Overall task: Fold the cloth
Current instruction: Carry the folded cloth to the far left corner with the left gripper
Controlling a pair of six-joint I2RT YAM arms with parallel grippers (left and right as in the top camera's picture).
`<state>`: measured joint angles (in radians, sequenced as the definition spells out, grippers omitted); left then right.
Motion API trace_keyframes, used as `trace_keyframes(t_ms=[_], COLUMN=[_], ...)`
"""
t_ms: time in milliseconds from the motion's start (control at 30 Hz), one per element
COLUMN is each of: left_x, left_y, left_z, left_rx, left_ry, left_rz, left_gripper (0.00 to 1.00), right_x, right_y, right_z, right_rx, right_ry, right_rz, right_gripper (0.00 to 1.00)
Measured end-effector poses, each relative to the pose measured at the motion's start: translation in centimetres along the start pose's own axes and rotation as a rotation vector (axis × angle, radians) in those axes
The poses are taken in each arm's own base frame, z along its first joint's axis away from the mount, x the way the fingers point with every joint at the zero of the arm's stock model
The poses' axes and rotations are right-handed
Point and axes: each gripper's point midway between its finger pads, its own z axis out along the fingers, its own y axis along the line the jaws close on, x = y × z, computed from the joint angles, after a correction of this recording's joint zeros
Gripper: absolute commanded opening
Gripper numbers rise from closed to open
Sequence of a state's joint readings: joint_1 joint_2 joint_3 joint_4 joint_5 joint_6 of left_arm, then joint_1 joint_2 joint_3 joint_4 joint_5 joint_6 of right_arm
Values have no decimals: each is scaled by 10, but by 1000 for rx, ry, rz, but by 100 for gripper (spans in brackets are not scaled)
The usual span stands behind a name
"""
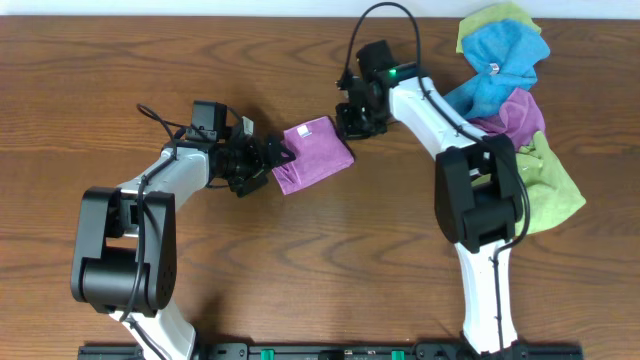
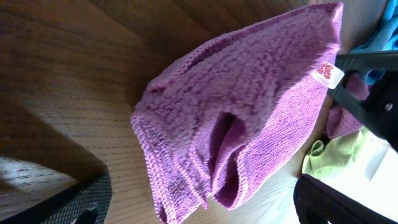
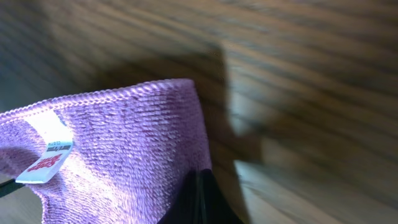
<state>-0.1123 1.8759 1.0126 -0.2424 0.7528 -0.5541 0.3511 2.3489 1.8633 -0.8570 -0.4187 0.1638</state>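
Over the table (image 1: 300,270), the overhead view puts the risk at the cloth's (image 1: 315,157) upper-right corner. The right gripper (image 1: 352,125) is clenched there, and if hem is caught between its tips, pulling away would likely drag the folded packet open or slide it. Whether it pinches fabric I cannot tell. The cloth lies mid-table as a small folded rectangle between both grippers. The left gripper (image 1: 272,160) is released, jaws wide, just beside the cloth's left edge. A pile (image 1: 505,90) of other cloths lies well apart to the right.

At the left wrist, the folds look loose. Layers bulge and gape along the near edge, so a nudge from the spread fingers (image 2: 81,202) could spill them. The cloth lies ahead of those fingers, ungripped. Its tag (image 2: 328,73) sits at the far corner, right by the right gripper.

At the right wrist, the closed fingertips (image 3: 198,199) meet the cloth's edge, so a lift could tug that corner up. The tag lies left of them.
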Motion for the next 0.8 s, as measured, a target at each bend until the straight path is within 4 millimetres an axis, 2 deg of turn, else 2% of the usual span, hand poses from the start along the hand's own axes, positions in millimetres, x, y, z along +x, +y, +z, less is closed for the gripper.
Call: trace_keyframes(t_ms=[267, 300, 333, 367, 400, 433, 467, 667, 800], left_x=[4, 5, 6, 7, 7, 8, 8, 7, -3], left_y=[-7, -7, -8, -8, -7, -4, -1, 5, -3], left_z=[6, 7, 7, 8, 9, 10, 12, 14, 13], left_rx=[5, 5, 5, 5, -1, -8, -15, -34, 0], left_ry=[8, 11, 14, 14, 15, 18, 21, 16, -22], left_rz=[25, 27, 30, 24, 22, 17, 11, -3, 26], left_gripper=[95, 99, 88, 61, 40, 21, 6, 6, 6], right_x=[7, 8, 9, 10, 10, 11, 12, 19, 24], right_y=[16, 18, 20, 21, 22, 23, 23, 22, 19], right_z=[7, 7, 8, 9, 9, 10, 10, 9, 7], right_rx=[-5, -5, -6, -6, -7, -7, -7, -15, -15], right_ry=[23, 25, 27, 29, 31, 33, 38, 67, 91], right_rz=[-24, -27, -29, -32, -33, -33, -32, -13, 6], right_gripper=[1, 1, 1, 1, 1, 1, 1, 1, 1])
